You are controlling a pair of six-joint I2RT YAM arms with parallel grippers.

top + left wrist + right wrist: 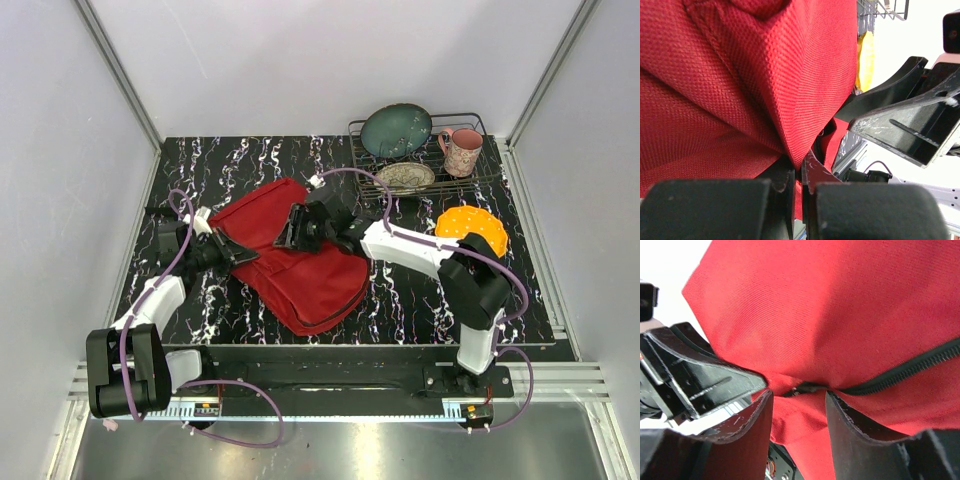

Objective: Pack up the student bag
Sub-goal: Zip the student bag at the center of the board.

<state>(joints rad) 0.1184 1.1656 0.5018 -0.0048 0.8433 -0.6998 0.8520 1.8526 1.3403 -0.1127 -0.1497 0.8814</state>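
The student bag (pixel 305 275), a large red fabric backpack, lies slumped across the middle of the marbled table. At the bag's left edge my left gripper (pixel 238 252) is shut on a fold of its red cloth (pixel 790 100), pinched thin between the pads (pixel 799 167). My right gripper (pixel 288 228) reaches in from the right at the bag's upper side. Its jaws stand open (pixel 799 397), one on each side of the end of a black zip (pixel 910 370), with the small zip pull (pixel 800 388) just beyond the tips. Red fabric bulges between the fingers without being clamped.
A wire dish rack (pixel 482 172) at the back right holds a green bowl (pixel 396 130), a pink mug (pixel 461 152) and a patterned plate (pixel 405 176). An orange round object (pixel 471 226) lies in front of the rack. White walls enclose the table.
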